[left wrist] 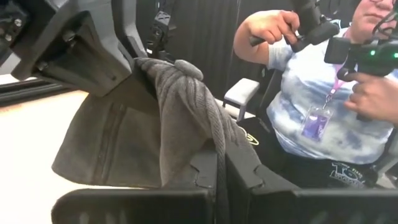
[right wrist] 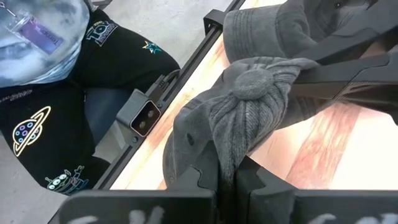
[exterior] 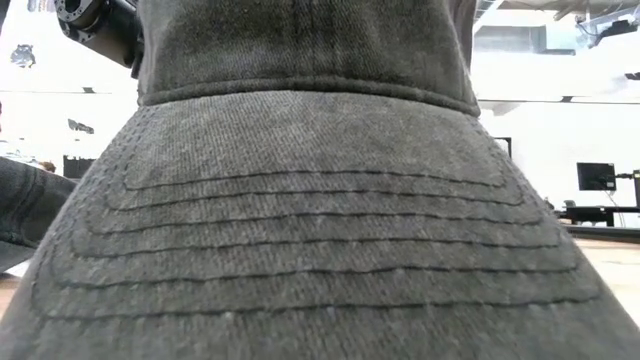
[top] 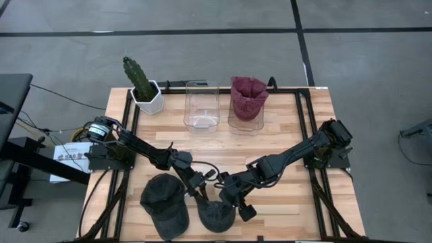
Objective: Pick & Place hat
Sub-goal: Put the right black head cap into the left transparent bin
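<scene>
A dark grey cap (top: pixel 217 216) sits at the table's near edge between both grippers, its crown bunched up. Its stitched brim (exterior: pixel 320 240) fills the low view. My left gripper (top: pixel 201 192) comes at it from the left and my right gripper (top: pixel 237 202) from the right, each shut on crown cloth. A second dark cap (top: pixel 164 201) lies flat on the table just to the left, untouched. Whether the held cap rests on the wood or hangs just above it, I cannot tell. My left gripper (left wrist: pixel 221 163) pinches a gathered fold of the cap's crown cloth (left wrist: pixel 202 115) between its two fingers, several layers ridged together. The cloth spreads out beyond the fingertips toward the other gripper. My right gripper (right wrist: pixel 231 169) pinches a bunched fold of the crown (right wrist: pixel 239 127) just below the top button (right wrist: pixel 252 81), slanting down from the right. The brim side (right wrist: pixel 183 146) droops toward the table's near edge.
At the far side stand a cactus in a white pot (top: pixel 144 86), a clear container (top: pixel 201 104) and a clear container holding maroon cloth (top: pixel 248 100). A person (left wrist: pixel 317 106) sits past the near edge, holding hand controllers. A small camera (right wrist: pixel 140 118) sits on the near rail.
</scene>
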`<action>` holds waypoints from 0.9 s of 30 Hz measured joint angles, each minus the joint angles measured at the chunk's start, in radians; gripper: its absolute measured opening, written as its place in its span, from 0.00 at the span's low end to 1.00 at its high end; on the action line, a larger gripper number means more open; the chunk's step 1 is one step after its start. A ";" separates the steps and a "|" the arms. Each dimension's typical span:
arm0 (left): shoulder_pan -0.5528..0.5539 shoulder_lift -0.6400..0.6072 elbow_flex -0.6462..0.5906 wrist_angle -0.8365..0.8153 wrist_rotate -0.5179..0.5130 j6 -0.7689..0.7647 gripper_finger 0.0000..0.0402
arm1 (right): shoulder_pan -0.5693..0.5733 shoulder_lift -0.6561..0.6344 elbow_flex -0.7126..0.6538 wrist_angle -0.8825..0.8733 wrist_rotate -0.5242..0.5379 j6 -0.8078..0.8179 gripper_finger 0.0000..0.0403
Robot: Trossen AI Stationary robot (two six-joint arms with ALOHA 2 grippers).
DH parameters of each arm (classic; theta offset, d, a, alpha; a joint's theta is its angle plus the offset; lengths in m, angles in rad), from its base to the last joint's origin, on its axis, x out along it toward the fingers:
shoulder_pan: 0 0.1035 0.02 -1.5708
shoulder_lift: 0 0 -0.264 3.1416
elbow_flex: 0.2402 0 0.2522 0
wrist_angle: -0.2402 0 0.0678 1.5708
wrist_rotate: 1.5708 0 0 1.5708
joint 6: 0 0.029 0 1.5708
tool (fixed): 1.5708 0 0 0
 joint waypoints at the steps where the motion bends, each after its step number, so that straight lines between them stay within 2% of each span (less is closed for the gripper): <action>1: -0.002 0.000 0.000 0.000 0.000 0.013 0.02 | 0.000 0.000 0.000 0.001 0.000 0.000 0.00; 8: -0.018 0.000 0.000 -0.001 0.000 0.076 0.02 | 0.013 0.000 0.000 0.026 0.000 0.011 0.02; 12: -0.019 -0.003 0.000 -0.001 0.000 0.078 0.02 | 0.022 0.000 0.000 0.032 -0.001 0.075 0.06; 16: -0.020 -0.020 0.000 0.001 0.004 0.078 0.02 | 0.029 0.000 0.000 0.042 -0.003 0.136 0.14; 21: -0.022 -0.076 0.000 -0.023 0.031 0.071 0.02 | 0.047 -0.002 0.000 0.032 -0.003 0.133 0.26; 27: -0.020 -0.181 0.000 -0.144 0.034 0.072 0.02 | 0.070 -0.027 -0.001 0.010 0.020 0.095 0.36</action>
